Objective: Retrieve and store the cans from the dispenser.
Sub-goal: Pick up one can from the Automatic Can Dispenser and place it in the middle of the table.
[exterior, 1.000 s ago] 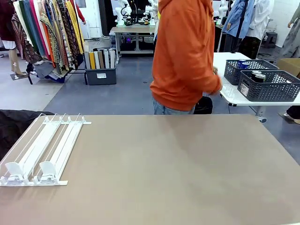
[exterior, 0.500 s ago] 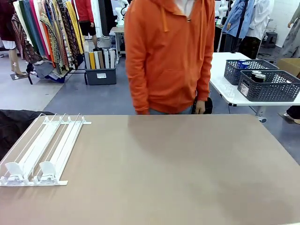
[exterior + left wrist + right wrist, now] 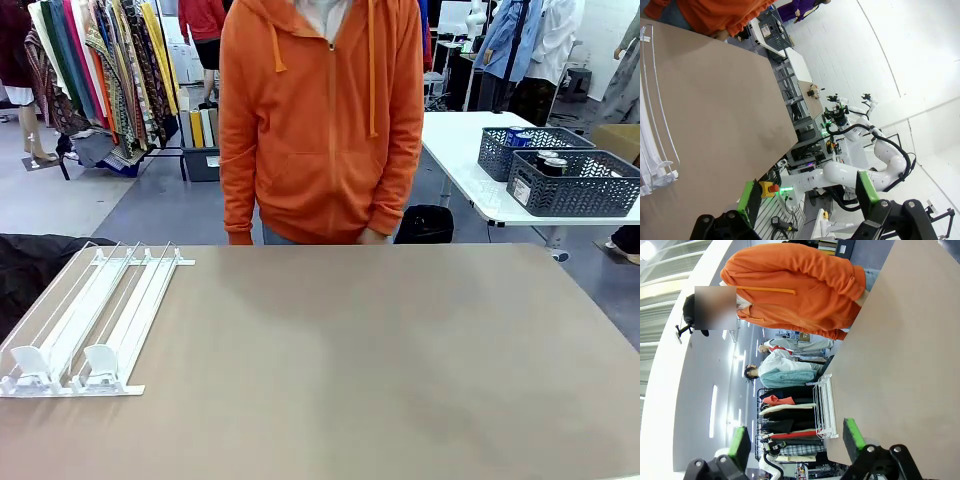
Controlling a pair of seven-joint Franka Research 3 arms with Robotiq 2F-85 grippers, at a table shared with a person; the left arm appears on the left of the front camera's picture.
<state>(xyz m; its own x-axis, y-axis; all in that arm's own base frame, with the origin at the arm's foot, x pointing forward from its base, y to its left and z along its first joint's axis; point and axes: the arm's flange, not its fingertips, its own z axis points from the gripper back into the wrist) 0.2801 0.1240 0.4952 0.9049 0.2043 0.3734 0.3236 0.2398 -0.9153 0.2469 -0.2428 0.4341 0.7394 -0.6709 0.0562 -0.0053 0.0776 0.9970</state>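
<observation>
Fingers of the left gripper (image 3: 807,192) and the right gripper (image 3: 795,437) are staying spread, holding nothing. Meanwhile the person (image 3: 320,120) is now facing the table (image 3: 400,360), hands empty. Without cans, the dispenser (image 3: 90,320) is waiting at the left edge; some cans (image 3: 548,160) are sitting in far baskets (image 3: 575,190).

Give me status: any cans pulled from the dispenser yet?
Done: nothing visible. The dispenser sits at the table's left with bare lanes, no cans in it. In hand: nothing; the left gripper and right gripper are both open and hold nothing. The person in the orange hoodie stands at the far edge. Left: everything; cans lie in dark baskets on the side table.
</observation>
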